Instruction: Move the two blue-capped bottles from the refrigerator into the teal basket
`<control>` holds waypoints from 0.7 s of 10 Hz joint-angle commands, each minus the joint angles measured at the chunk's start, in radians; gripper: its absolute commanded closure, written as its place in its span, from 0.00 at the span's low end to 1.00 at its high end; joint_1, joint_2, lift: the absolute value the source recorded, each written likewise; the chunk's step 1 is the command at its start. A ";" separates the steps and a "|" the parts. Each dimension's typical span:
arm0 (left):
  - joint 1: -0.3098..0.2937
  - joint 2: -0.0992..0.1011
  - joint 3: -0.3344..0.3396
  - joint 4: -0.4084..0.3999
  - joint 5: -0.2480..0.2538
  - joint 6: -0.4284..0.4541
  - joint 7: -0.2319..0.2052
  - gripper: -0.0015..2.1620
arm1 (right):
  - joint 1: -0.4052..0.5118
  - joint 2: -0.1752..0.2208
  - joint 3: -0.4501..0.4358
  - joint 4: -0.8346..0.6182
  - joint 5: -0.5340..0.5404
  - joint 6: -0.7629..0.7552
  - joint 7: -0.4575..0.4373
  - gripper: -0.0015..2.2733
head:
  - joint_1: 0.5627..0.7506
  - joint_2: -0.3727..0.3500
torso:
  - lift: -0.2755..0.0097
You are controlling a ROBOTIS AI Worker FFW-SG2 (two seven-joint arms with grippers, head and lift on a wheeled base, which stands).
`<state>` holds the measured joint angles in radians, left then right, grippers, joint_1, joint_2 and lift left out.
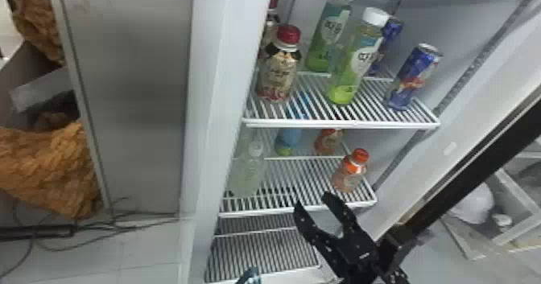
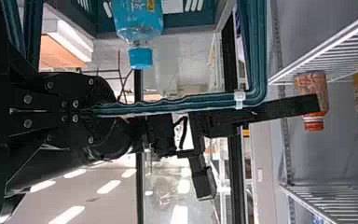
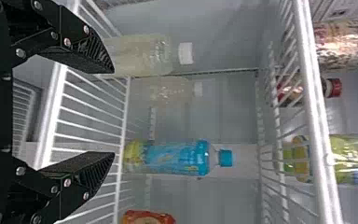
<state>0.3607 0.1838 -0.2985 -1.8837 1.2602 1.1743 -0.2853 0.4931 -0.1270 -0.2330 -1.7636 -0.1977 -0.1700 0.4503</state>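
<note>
My right gripper point(image 1: 310, 200), fingers apart, near shelf's point(image 1: 277, 210) front edge; blue-capped bottle point(image 1: 288, 140) toward back edge. My left gripper point(image 2: 114, 109) is shut beside teal basket's point(image 2: 191, 102) rim, other bottle point(image 2: 139, 25) inside.

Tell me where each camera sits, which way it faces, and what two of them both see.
Head view: on the head, facing forward and down into the refrigerator; the right gripper shows, open.
Left wrist view: on the left wrist, facing past the teal basket's handle, beside the left gripper, toward the shelves.
Right wrist view: on the right wrist, facing a shelf, both fingers showing.
Head and right wrist views share the shelved blue-capped bottle.
</note>
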 commanded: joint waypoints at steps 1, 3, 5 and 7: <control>0.000 -0.001 0.001 0.000 -0.001 -0.001 0.000 0.53 | -0.046 0.000 0.001 0.049 0.009 -0.049 -0.018 0.19 | 0.70 0.03 | 0.47; 0.000 -0.001 0.001 0.000 -0.001 -0.001 0.000 0.53 | -0.130 -0.003 0.003 0.133 0.038 -0.090 -0.039 0.19 | 0.70 0.03 | 0.47; 0.000 -0.003 0.001 0.000 -0.002 -0.001 0.000 0.53 | -0.223 -0.005 0.004 0.228 0.050 -0.127 -0.055 0.19 | 0.70 0.03 | 0.47; -0.002 -0.003 0.001 0.000 -0.001 0.001 0.000 0.53 | -0.299 -0.005 0.012 0.319 0.069 -0.154 -0.073 0.19 | 0.70 0.03 | 0.47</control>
<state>0.3596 0.1809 -0.2975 -1.8837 1.2578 1.1735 -0.2852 0.2138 -0.1319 -0.2236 -1.4700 -0.1347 -0.3171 0.3778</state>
